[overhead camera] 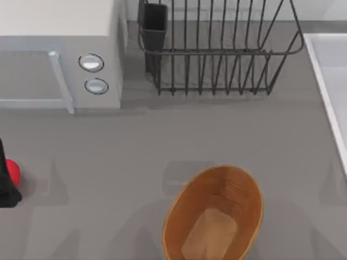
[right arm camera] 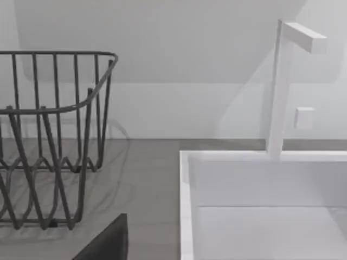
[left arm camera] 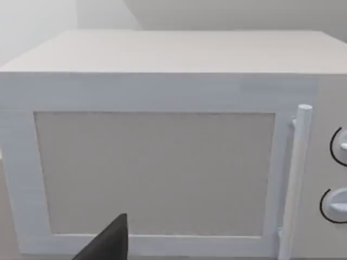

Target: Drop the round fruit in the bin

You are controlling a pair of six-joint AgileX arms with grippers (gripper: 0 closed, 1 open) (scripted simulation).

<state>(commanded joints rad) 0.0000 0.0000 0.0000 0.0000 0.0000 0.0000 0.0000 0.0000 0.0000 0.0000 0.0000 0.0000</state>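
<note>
The small bright red ball-shaped fruit (overhead camera: 12, 172) sat at the far left edge of the grey surface (overhead camera: 108, 157), right against my left arm's black tool (overhead camera: 6, 187) (couldn't tell open or closed), well left of the oval brown wooden basket (overhead camera: 246, 187).

The grey desk (overhead camera: 135, 157) carries a white microwave (overhead camera: 54, 54) at its rear left, a black wire dish rack (overhead camera: 217, 49) at rear centre, and a white sink (overhead camera: 331, 81) along the right. The brown oval bin (overhead camera: 214, 219) stands front centre, with the round fruit (overhead camera: 12, 172) at the left edge.
</note>
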